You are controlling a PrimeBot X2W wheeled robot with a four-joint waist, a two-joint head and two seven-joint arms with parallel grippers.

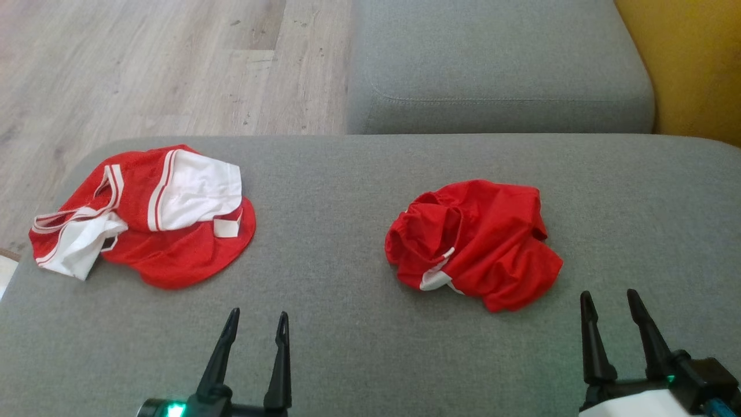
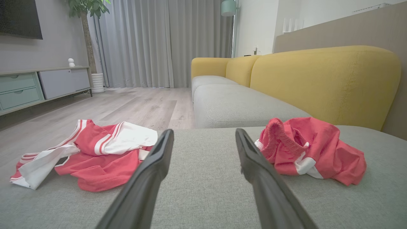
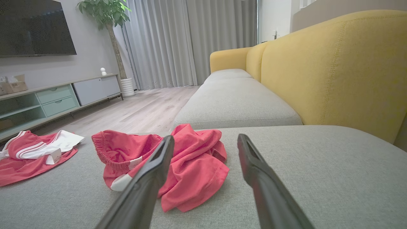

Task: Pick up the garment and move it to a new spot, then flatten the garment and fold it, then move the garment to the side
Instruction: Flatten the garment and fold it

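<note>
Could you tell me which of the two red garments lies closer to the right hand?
The crumpled red shorts, just ahead of the right hand; the white-panelled jersey lies far left.

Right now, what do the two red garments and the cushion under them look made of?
Red-and-white jersey: likely sports mesh, matte, faintly dotted texture.
Red shorts: probably thin smooth synthetic; soft crumples, gathered elastic waistband.
Grey cushion: woven upholstery fabric, matte, visible flecked weave.
</note>
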